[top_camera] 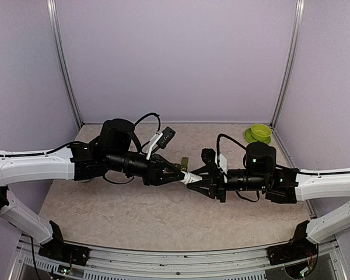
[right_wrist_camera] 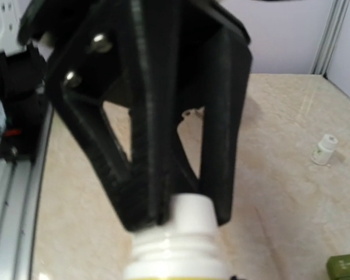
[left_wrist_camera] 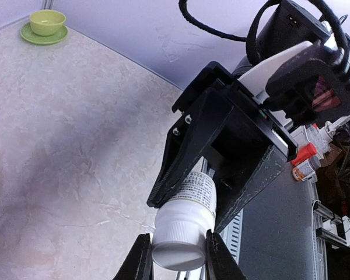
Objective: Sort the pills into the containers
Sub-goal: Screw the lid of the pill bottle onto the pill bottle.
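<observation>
While both arms meet in mid-air over the middle of the table, the thing nearest to them is the small white plastic pill bottle (left_wrist_camera: 195,189), held roughly level between them. The left gripper (left_wrist_camera: 178,256) is clamped on its smooth white screw cap (left_wrist_camera: 178,248), one finger on each side of the rim. The right gripper (left_wrist_camera: 189,210) is closed around the labelled body just behind the neck. No pills show; presumably they are inside. I judge the bottle light and stiff, but its round, glossy wall looks apt to slip or spin under the pads. The body grip is therefore best placed square across the paper label, and the cap taken by its side rim, firmly enough to turn yet not to crush. Loose pills would likely be tiny, hard and quick to roll, so a slow tilt seems wiser than a shake. Just beyond and below the meeting fingertips, the dark green plastic strip of square compartments (right_wrist_camera: 345,268) lies on the marbled beige tabletop (top_camera: 134,216); whether its lids are open I cannot tell. Farther out from the right gripper a second small white bottle (right_wrist_camera: 325,149) stands alone, and farthest, past that arm's wrist in the back corner, sits the lime-green bowl on its saucer (top_camera: 259,133).
</observation>
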Tool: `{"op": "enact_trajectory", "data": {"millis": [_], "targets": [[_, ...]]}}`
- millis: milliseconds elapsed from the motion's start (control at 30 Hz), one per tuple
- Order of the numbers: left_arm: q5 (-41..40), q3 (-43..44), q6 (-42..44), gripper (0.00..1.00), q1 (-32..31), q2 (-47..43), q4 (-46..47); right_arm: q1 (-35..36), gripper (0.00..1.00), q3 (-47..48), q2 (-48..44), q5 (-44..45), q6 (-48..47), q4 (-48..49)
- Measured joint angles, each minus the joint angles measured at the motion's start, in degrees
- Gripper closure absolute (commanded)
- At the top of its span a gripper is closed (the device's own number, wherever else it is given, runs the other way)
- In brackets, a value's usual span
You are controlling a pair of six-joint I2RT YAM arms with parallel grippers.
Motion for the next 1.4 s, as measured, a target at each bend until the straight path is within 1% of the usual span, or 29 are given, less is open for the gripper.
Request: {"op": "enact_trajectory", "data": {"millis": [167, 400, 433, 467, 500, 533, 600, 667, 767, 800, 833, 933, 1067, 1167, 1267, 1400], "targets": [[-2.49, 0.11, 3.41, 1.00, -0.44, -1.92, -1.11, -1.90, 0.72, 2.99, 1.84, -5.73, 7.13, -1.44], [-3.04, 0.07, 9.53, 1.00, -2.19, -4.66, -3.13, -3.54, 0.72, 5.46, 2.78, -14.82, 16.46, -3.15], [-3.04, 0.04, 10.27, 0.97, -2.51, -4.94, -3.28, -3.74, 0.72, 5.60, 2.78, -16.22, 17.92, -3.10], [-2.99, 0.02, 10.73, 0.92, -2.82, -5.18, -3.34, -4.11, 0.72, 5.75, 2.82, -17.81, 19.61, -3.13], [-2.99, -0.07, 11.32, 0.82, -3.10, -5.44, -3.30, -4.31, 0.72, 5.86, 2.86, -18.93, 20.79, -3.10], [-3.02, -0.17, 11.82, 0.68, -3.34, -5.70, -3.28, -4.61, 0.72, 6.23, 3.15, -20.46, 22.21, -3.19], [-3.06, -0.59, 12.37, 0.51, -3.58, -6.43, -3.04, -4.92, 0.71, 6.97, 3.89, -23.02, 24.50, -3.08], [-2.64, -1.29, 13.03, 0.29, -4.42, -6.99, -1.55, -5.11, 0.71, 7.80, 4.74, -24.30, 25.99, -2.16], [-2.58, -2.34, 12.35, 0.09, -6.05, -7.85, 1.14, -4.83, 0.71, 8.39, 4.42, -23.82, 24.44, -2.32], [-2.54, -2.67, 11.58, 0.03, -6.12, -8.28, 2.01, -4.81, 0.71, 8.39, 4.07, -23.08, 23.39, -2.38], [-2.45, -2.84, 10.58, 0.02, -5.81, -8.68, 2.56, -4.76, 0.71, 8.37, 3.26, -21.51, 21.62, -2.91], [-2.29, -2.86, 6.43, 0.01, -3.85, -9.44, 3.28, -4.85, 0.71, 8.22, -0.04, -16.28, 16.31, -4.24], [-2.34, -2.86, -0.50, 0.01, 0.96, -9.05, 2.78, -4.87, 0.71, 7.54, -4.17, -10.88, 8.83, -5.53], [-1.84, -2.86, -5.44, 0.01, 4.17, -7.87, 2.78, -4.26, 0.71, 6.75, -5.64, -6.54, 3.21, -6.69], [-0.07, -2.99, -9.90, 0.02, 5.16, -6.67, 3.26, -2.01, 0.71, 6.16, -5.60, -0.90, -2.91, -8.68], [3.23, -2.99, -14.58, 0.07, 5.20, -5.29, 5.22, 2.38, 0.71, 6.14, -4.72, 6.58, -9.20, -10.56]]}}
